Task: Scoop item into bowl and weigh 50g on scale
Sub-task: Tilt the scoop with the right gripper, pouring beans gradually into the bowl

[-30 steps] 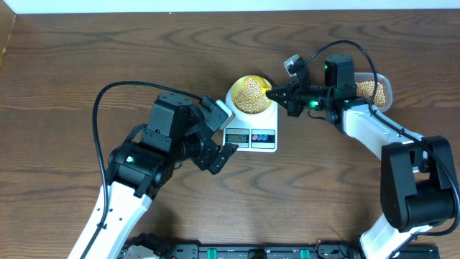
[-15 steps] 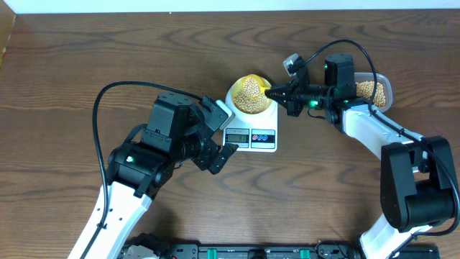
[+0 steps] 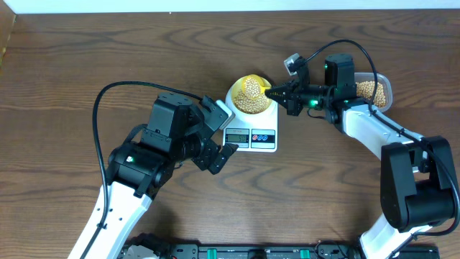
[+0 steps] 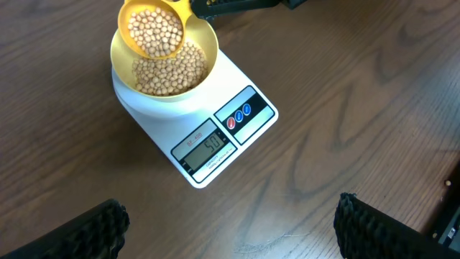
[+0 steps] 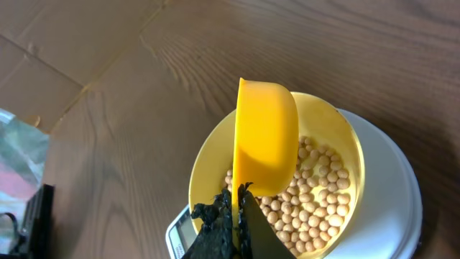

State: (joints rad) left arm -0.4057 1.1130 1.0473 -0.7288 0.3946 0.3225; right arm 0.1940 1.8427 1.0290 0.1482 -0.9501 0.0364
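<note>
The pale-yellow bowl [image 3: 249,94] sits on the white scale [image 3: 251,128] and holds many tan beans [image 4: 169,72]. My right gripper [image 3: 277,92] is shut on the handle of a bright yellow scoop [image 4: 152,30], held over the bowl and still full of beans. In the right wrist view the scoop [image 5: 264,137] is seen edge-on above the beans [image 5: 309,205], its handle between my fingers [image 5: 237,208]. The scale's display [image 4: 207,145] is lit. My left gripper [image 4: 230,223] is open and empty, hovering at the left side of the scale.
A clear plastic tub [image 3: 374,91] with more beans stands at the right, behind my right arm. Cardboard [image 5: 43,43] lies at the table's left edge. The table is dark wood [image 3: 86,65].
The scoop has shifted slightly over the bowl. The left arm has not moved.
</note>
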